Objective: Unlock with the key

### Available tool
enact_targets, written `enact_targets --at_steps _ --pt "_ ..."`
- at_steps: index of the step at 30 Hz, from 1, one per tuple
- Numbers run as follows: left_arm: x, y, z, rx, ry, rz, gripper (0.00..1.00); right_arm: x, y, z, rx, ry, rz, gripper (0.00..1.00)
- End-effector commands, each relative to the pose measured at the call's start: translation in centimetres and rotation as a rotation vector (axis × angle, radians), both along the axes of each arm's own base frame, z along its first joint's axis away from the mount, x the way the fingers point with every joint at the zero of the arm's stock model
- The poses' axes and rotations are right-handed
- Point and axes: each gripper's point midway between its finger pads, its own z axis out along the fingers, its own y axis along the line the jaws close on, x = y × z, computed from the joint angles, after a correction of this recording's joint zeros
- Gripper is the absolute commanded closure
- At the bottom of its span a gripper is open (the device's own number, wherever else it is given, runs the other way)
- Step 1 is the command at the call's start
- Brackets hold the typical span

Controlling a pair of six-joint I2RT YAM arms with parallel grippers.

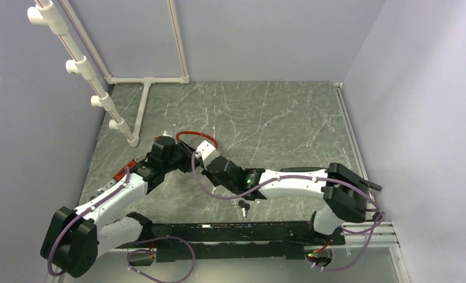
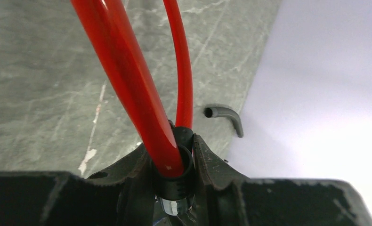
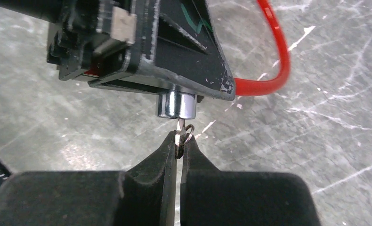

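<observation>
Left gripper point(image 2: 174, 151) clenched on lock point(image 3: 176, 104), mid-table, keyhole turned toward the right arm for access. Right gripper point(image 3: 178, 141) pinches key point(image 3: 181, 131), tip at keyhole. Red cable point(image 2: 127, 70) loops far side.

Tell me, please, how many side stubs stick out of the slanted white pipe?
4 along the white pipe: the top stub at the frame's edge, a second, a third, the lowest near its foot. More may sit above the frame.
</observation>
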Motion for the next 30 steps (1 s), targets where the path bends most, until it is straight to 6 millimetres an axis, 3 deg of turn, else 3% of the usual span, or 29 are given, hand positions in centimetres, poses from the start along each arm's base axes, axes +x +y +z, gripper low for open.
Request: enact_targets --at_steps 1,8,17,23,30 --pt "0.3 -1.1 4.1 -0.098 -0.157 -0.047 1.00 -0.4 1.5 5.3 0.259 0.050 0.106 1.00" --pt "-0.2 -1.2 4.5 -0.126 -0.206 -0.067 1.00 -1.3 1.2 7.3 0.390 0.118 0.204 1.00" --pt "-0.5 -2.1 6.7 -0.187 -0.345 -0.134 1.00 -3.1 0.9 9.1 0.514 0.229 0.377 1.00" --pt "-1.2 -2.3 7.8 -0.246 -0.451 -0.162 1.00 -3.8 0.5 11.3 0.625 0.309 0.474 1.00" --pt "-2.5 -2.5 11.1 -0.344 -0.657 -0.220 1.00 -5.5 0.1 13.8 0.838 0.476 0.621 1.00"
